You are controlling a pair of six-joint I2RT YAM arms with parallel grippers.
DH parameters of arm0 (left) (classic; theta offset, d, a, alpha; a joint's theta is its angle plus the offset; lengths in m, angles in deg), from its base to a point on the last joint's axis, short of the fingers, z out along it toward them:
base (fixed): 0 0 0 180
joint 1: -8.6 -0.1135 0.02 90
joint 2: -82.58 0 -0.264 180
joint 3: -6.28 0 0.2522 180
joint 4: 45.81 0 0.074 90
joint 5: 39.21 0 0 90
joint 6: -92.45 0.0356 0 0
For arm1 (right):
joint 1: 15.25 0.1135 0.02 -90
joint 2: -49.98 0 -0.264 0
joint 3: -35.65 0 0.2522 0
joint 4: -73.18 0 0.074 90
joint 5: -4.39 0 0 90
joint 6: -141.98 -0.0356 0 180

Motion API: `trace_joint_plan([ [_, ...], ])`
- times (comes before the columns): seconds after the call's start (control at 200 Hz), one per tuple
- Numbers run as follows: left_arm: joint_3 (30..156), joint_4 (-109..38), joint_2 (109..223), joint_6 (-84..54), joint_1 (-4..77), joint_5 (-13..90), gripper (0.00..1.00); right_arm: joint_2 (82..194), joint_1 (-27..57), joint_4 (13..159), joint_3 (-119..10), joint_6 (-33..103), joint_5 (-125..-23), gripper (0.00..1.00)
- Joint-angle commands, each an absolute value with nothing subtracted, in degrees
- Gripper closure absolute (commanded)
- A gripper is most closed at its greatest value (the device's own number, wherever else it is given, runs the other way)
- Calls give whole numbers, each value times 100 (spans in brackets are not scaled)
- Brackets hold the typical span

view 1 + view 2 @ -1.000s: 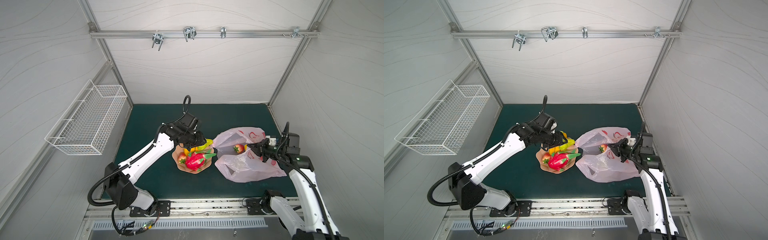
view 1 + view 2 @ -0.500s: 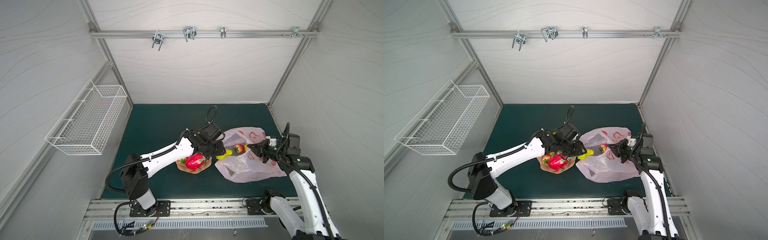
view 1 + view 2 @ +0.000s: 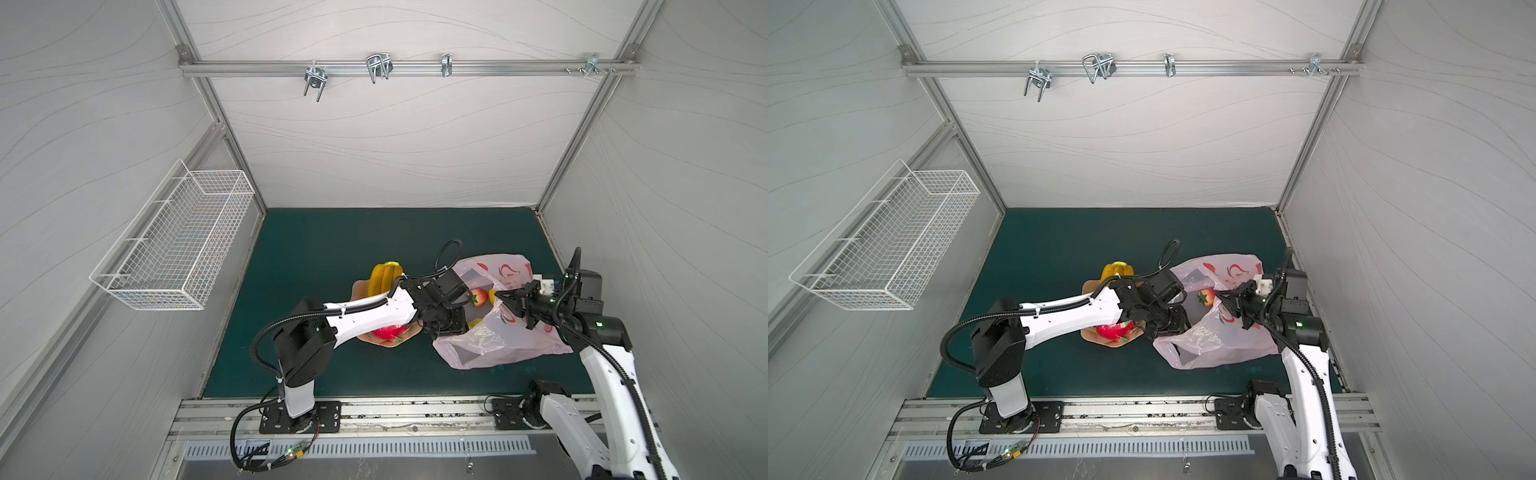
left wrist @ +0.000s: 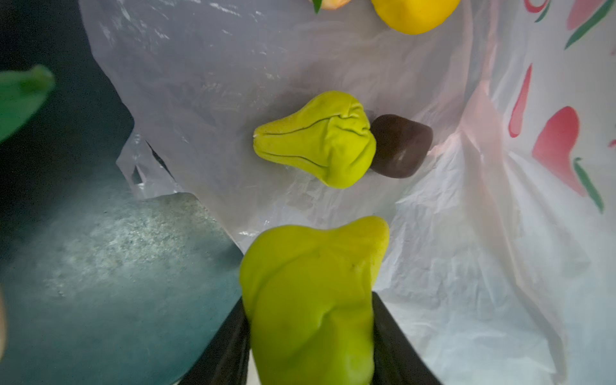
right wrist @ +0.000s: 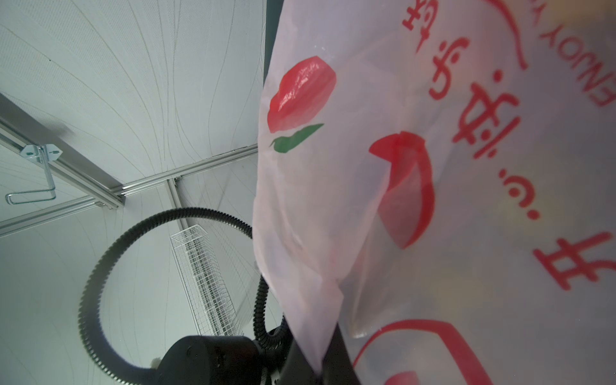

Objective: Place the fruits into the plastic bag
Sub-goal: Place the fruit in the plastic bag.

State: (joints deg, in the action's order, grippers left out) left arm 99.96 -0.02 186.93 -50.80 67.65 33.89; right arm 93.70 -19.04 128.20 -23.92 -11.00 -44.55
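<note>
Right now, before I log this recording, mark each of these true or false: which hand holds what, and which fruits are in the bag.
1. The left hand grips a green pear at the mouth of the plastic bag. True.
2. The right hand is open and clear of the bag. False: it is shut on the bag's edge, holding it up.
3. A second green pear lies inside the bag, touching a dark avocado. True.
4. The banana bunch is inside the bag. False: it lies on the plate, outside the bag.
</note>
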Motion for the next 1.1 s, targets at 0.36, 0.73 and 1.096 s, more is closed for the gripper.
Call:
trace_joint_plan([
  [0.36,11873,-19,19959,-4975,6784,2853,74,9200,-1806,12908,-2305,-1223,-4567,100],
  [0.73,12430,-571,20630,-5442,6793,2377,57,9198,-1784,12515,-2089,-1472,-4510,100],
  [1.096,12271,-1049,20744,-5885,6819,2122,24,9330,-1781,12268,-2089,-1572,-4419,100],
])
